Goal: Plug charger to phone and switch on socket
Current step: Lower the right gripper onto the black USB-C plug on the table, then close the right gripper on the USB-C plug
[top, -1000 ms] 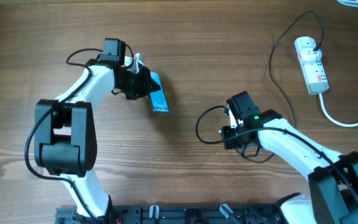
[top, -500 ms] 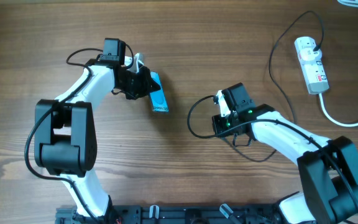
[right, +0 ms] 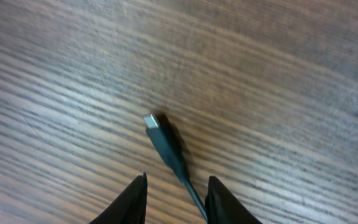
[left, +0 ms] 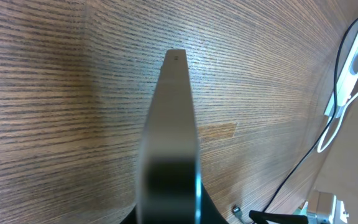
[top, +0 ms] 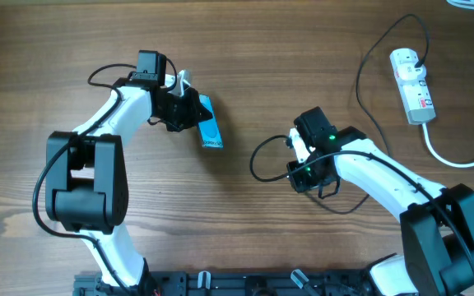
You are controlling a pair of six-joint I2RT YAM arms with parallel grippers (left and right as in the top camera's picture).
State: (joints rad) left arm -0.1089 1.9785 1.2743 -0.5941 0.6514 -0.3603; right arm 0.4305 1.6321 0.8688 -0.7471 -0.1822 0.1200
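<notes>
Left gripper (top: 189,111) was clamped on the phone (top: 211,125), holding it up on edge. Right of the phone, the charger (right: 165,142) tip lay loose on the table (top: 56,49). The right gripper (right: 177,180) hung over it, jaws narrowly parted, cable between them ungripped. Phone not plugged in yet. The socket (top: 411,89), far right of the phone, looked untouched, so both steps remained.
</notes>
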